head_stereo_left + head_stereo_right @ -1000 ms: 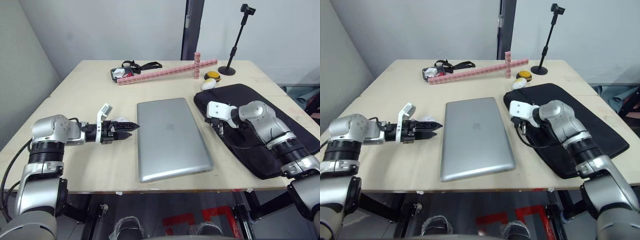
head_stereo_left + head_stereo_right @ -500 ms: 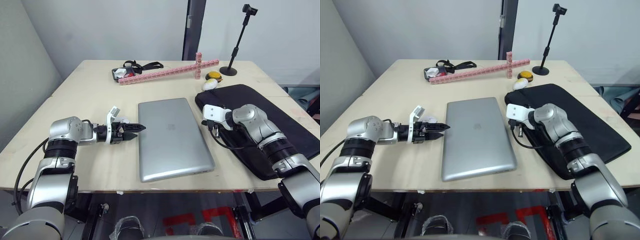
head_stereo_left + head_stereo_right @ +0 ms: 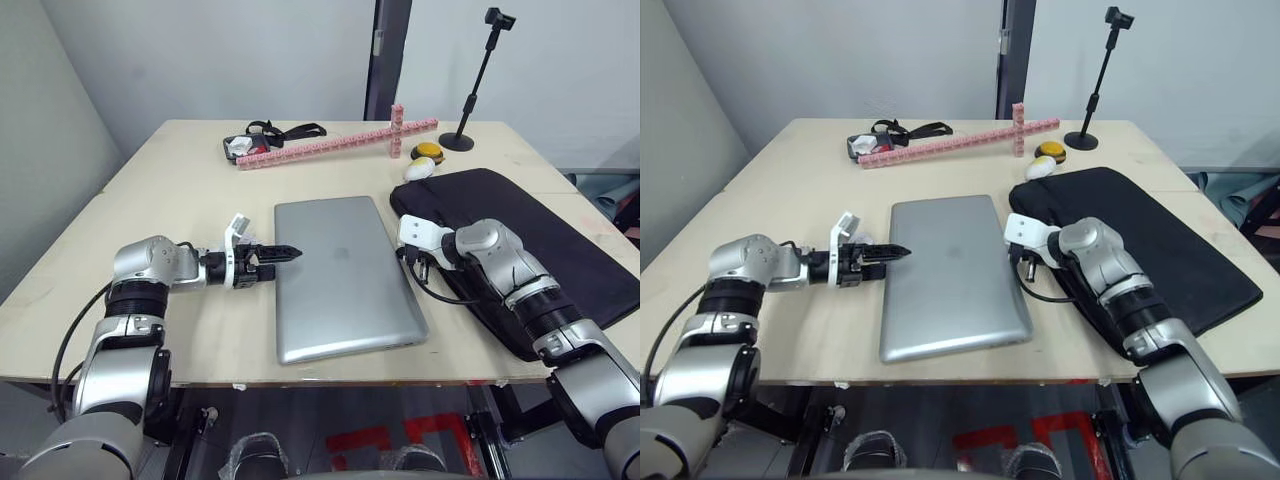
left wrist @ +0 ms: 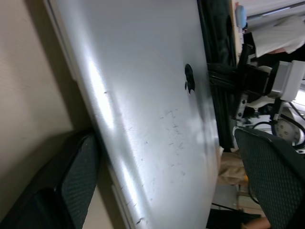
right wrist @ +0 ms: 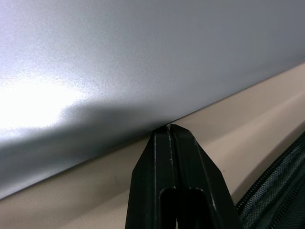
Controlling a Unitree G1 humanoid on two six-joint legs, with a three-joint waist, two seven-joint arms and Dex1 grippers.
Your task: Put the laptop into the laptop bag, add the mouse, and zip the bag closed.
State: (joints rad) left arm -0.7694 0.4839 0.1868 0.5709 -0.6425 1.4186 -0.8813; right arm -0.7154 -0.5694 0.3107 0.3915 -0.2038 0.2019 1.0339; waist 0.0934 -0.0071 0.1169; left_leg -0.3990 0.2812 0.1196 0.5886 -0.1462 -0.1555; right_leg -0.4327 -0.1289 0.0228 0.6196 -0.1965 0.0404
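Laptop flat on table; left gripper jaws apart astride its edge, right gripper jaws together.

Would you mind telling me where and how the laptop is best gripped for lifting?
Probably by its two long side edges, one gripper from each side. The laptop lies flat and closed on the table, too wide for one gripper to span. The left gripper, open, straddles its left edge; the right gripper, shut, points at the right edge.

Silver arms, 2 black-fingered grippers, seemingly black cables.
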